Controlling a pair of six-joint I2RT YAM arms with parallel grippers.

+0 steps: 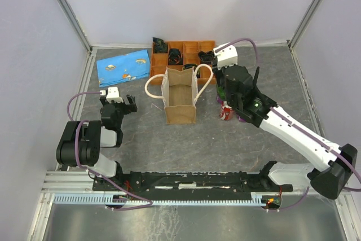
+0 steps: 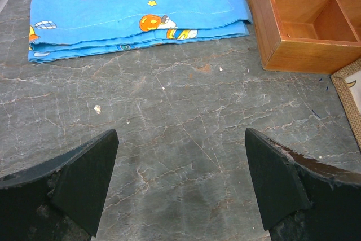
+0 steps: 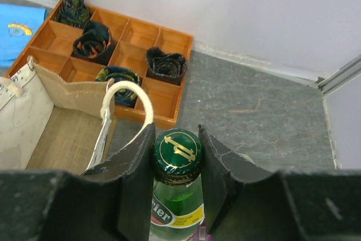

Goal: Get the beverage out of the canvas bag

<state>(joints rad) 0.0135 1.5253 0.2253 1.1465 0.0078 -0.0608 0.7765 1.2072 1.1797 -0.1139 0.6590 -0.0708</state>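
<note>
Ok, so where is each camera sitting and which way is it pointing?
Top external: above and behind the bases, looking down at the table; both arms, the canvas bag and the tray show.
Left wrist: low over the table, facing the blue pouch; the open left gripper frames it.
Right wrist: looking down past the right gripper, shut on the green bottle.
Shared: all three show the tray.

canvas bag (image 1: pixel 180 115) is showing coarse matt weave | beverage (image 3: pixel 176 193) is gleaming glossy green, cap (image 3: pixel 178 149) shiny | tray (image 2: pixel 299 59) is looking like smooth wood | table (image 2: pixel 180 139) is showing matt grey marbling
</note>
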